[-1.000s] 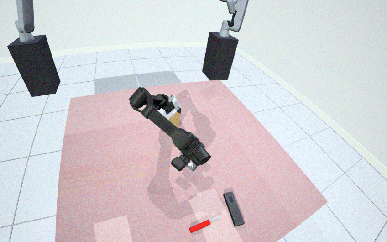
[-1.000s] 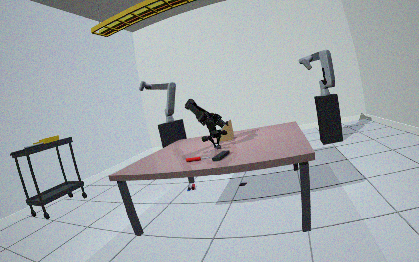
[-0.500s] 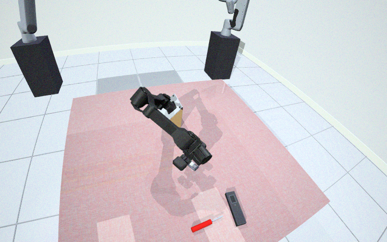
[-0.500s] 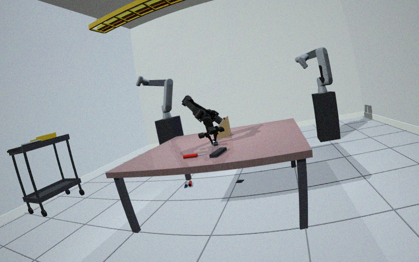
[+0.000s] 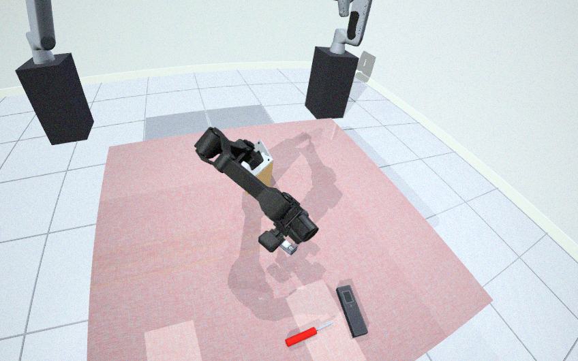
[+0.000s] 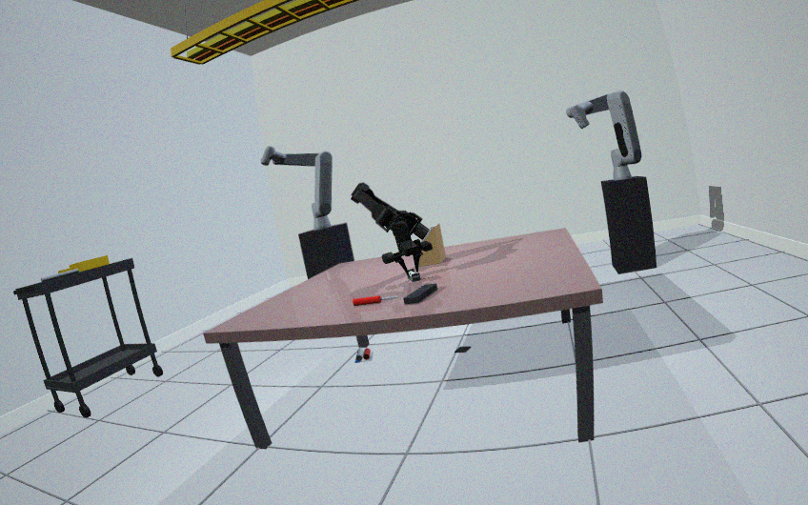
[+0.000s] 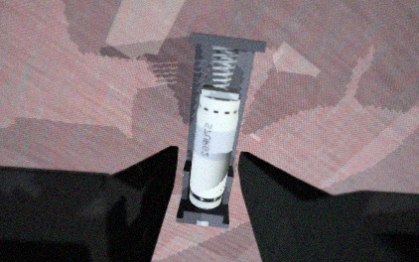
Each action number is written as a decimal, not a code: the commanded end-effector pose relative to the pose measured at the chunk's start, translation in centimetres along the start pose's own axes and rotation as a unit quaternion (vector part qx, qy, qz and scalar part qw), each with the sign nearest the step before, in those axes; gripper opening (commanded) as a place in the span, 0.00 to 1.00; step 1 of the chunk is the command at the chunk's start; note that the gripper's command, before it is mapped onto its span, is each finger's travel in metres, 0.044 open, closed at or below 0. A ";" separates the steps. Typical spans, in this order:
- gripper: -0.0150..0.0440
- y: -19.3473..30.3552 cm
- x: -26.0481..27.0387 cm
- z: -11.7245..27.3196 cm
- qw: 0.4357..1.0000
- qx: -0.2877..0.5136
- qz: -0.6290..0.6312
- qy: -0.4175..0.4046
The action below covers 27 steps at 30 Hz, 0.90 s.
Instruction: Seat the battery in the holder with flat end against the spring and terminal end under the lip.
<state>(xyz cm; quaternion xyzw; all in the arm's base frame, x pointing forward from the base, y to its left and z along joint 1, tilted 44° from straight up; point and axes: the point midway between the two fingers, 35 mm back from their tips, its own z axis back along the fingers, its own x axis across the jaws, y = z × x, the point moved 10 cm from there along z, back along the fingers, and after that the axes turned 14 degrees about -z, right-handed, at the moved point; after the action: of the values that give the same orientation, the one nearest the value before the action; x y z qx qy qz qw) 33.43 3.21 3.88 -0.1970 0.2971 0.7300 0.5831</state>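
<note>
The pink worktop (image 6: pixel 506 268) carries everything in play. The black arm (image 5: pixel 251 182) reaches from its tan base block (image 5: pixel 264 172) near the far middle of the surface down toward the near right. To the near right of it a dark flat remote-like slab (image 5: pixel 352 310) lies on the surface, and just left of that a red-handled screwdriver (image 5: pixel 303 336) lies with its metal tip pointing toward the slab; the two are near each other but apart.

The hand (image 7: pixel 209 164) hangs over the small grey holder (image 7: pixel 247 94), which rests on the worktop. Its fingers are spread, standing either side of the holder's near end with a visible gap on both sides, pinching nothing.

The white battery (image 7: pixel 214 144) lies lengthwise inside the holder, in line with its walls. Its far end meets the coil spring (image 7: pixel 222 66) at the holder's far wall, and its near end, ringed by a dark band, sits at the near end wall. Whether that end is tucked under the lip cannot be made out from the wrist view. From above, only a small pale part of the holder shows just beneath the wrist.
</note>
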 end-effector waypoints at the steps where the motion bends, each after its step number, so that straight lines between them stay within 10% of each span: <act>1: 0.54 0.0 -0.1 0.3 1.000 -0.001 -0.004 -0.003; 11: 0.98 0.7 0.4 7.5 1.000 -0.001 -0.004 -0.004; 27: 1.00 0.6 0.6 7.5 1.000 -0.001 -0.004 -0.004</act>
<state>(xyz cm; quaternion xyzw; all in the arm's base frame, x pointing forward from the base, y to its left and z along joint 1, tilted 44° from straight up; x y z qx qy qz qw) 33.20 8.53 9.26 -0.1975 0.2941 0.7296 0.5850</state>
